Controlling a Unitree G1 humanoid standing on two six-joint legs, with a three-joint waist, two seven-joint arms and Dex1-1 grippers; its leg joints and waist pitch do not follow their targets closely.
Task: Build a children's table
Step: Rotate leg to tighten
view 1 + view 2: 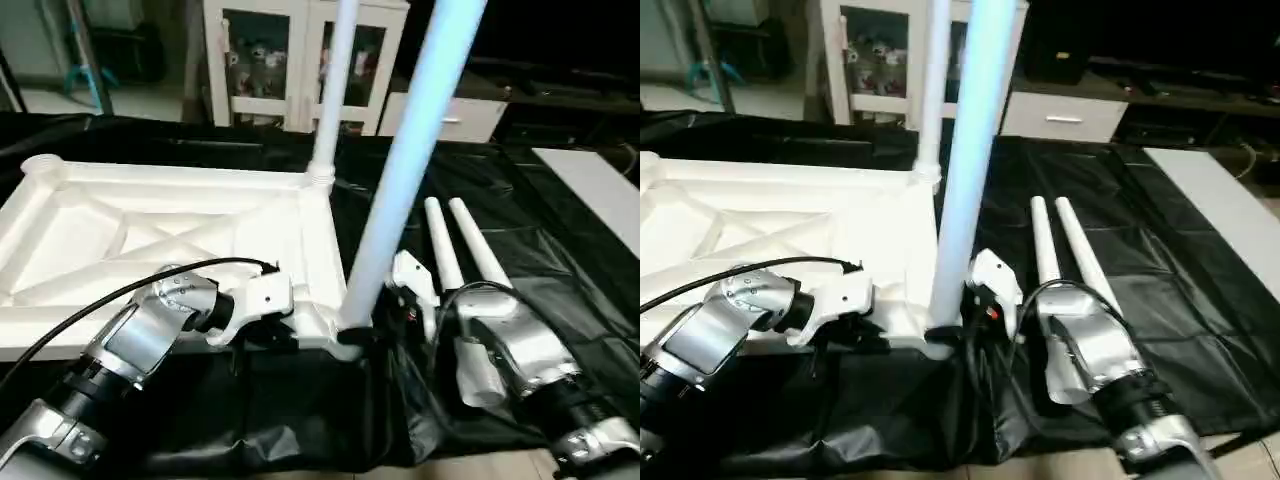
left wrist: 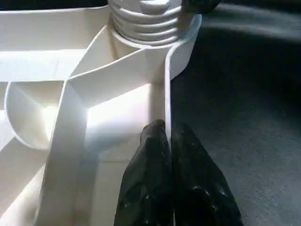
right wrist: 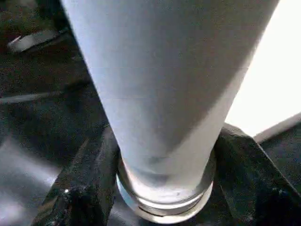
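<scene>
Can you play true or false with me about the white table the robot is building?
1. Two legs stand up in the tabletop. True: a near leg and a far leg.
2. Two more legs lie on the black cloth. True.
3. The tabletop is right side up. False: its ribbed underside faces up.
4. The left gripper holds a loose leg. False: it is shut on the tabletop's edge wall.
5. The right gripper has a finger on each side of the near leg's base. True.

Black-draped worktable [image 1: 520,260] under tabletop [image 1: 150,240], loose legs [image 1: 460,250].
</scene>
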